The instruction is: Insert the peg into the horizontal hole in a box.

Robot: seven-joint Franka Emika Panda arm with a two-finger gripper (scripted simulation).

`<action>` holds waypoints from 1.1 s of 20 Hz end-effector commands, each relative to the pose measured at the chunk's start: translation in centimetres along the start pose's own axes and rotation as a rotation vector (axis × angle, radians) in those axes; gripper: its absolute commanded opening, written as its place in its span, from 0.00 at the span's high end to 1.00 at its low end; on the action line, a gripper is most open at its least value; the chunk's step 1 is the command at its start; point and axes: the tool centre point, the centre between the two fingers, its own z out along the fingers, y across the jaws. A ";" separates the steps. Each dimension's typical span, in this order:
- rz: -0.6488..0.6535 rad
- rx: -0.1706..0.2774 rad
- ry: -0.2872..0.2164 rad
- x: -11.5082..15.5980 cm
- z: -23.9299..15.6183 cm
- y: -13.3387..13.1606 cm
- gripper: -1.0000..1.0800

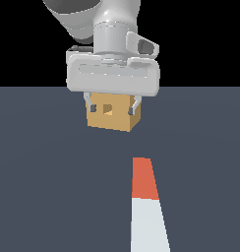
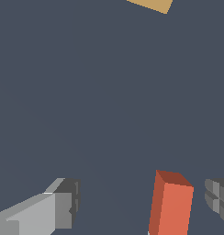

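Exterior view: gripper (image 1: 112, 105), fingers spread and holding nothing, hangs before the box (image 1: 112, 117), whose hole (image 1: 107, 109) shows; the peg (image 1: 147, 206) lies on the floor (image 1: 43, 172), orange-red end toward the box. Wrist view: the peg's (image 2: 171, 206) orange-red end sits between the fingers (image 2: 63, 206), nearer one; only a box (image 2: 153, 4) corner shows.

No readable text, labels, brand marks, numbers or signs appear in either view. Every surface in this rendered scene is plain and unmarked.
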 end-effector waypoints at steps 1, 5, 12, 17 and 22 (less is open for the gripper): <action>0.000 0.000 0.000 0.0 0.0 0.0 0.04; 0.005 -0.003 0.000 -0.9 0.3 0.2 0.04; 0.036 -0.020 0.004 -6.2 2.2 1.6 0.04; 0.067 -0.038 0.009 -11.6 4.1 3.0 0.04; 0.097 -0.054 0.015 -16.6 5.8 4.2 0.04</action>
